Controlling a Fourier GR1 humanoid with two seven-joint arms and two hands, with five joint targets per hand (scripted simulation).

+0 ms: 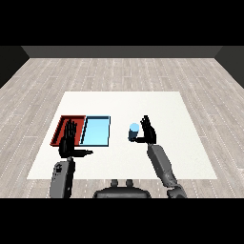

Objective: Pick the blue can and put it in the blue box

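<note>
The blue can (134, 131) stands upright on the white table, right of the light blue tray (96, 131). My right hand (147, 132) is right beside the can's right side, fingers straight and pointing up, thumb low near the can's base; I cannot tell whether it touches the can. My left hand (68, 141) is open with straight fingers, hovering over the front part of the red tray (63, 123), thumb pointing right.
The red tray and the light blue tray lie side by side at the table's left half. The white table (162, 105) ends near my forearms at the front; grey wooden floor surrounds it.
</note>
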